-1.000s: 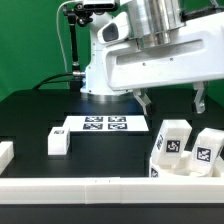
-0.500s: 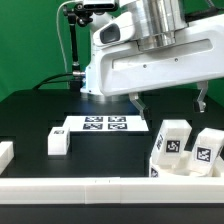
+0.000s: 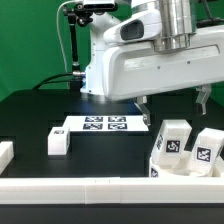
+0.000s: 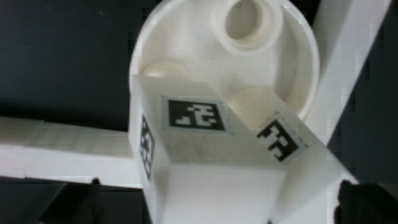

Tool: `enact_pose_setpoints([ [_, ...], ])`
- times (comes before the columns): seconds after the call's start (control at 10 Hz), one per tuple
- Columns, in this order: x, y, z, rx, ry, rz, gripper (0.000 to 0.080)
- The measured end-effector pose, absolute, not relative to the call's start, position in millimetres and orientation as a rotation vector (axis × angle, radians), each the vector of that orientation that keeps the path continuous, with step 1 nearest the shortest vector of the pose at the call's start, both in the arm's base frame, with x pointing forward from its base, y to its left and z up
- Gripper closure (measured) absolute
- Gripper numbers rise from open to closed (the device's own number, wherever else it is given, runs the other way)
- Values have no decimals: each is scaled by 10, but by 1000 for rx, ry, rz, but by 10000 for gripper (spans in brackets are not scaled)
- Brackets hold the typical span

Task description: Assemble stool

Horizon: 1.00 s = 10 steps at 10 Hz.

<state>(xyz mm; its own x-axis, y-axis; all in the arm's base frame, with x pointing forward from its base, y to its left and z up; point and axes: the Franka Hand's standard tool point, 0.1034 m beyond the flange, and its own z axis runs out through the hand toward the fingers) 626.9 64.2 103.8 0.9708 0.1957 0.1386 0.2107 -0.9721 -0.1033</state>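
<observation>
Two white blocky stool legs point(image 3: 172, 146) point(image 3: 206, 151) with tags stand at the exterior view's right, near the front rail. A third small white block point(image 3: 57, 142) sits left of the marker board. My gripper point(image 3: 173, 102) hangs open above and behind the two legs, its fingers point(image 3: 143, 106) wide apart with nothing between them. In the wrist view two tagged white legs leaning in a round white seat with a hole fill the space under the gripper point(image 4: 217, 205), with gaps to both dark fingers. The round seat shows between the legs in the exterior view.
The marker board point(image 3: 100, 125) lies flat mid-table. A long white border rail point(image 3: 100, 190) runs along the front and a short piece point(image 3: 5, 153) sits at the exterior view's left. The arm's white body point(image 3: 160, 60) hides the back right of the table.
The arm's body has turned almost in place. The fingers stay wide apart at about the same spot. The legs and the small block have not moved.
</observation>
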Motion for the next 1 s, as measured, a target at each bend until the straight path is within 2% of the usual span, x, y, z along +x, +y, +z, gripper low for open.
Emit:
enact_pose_setpoints([
  [0.4, 6265, 608, 1028, -2972, -591, -205, 150],
  [1.0, 6277, 530, 919, -2789, -1378, -209, 150],
])
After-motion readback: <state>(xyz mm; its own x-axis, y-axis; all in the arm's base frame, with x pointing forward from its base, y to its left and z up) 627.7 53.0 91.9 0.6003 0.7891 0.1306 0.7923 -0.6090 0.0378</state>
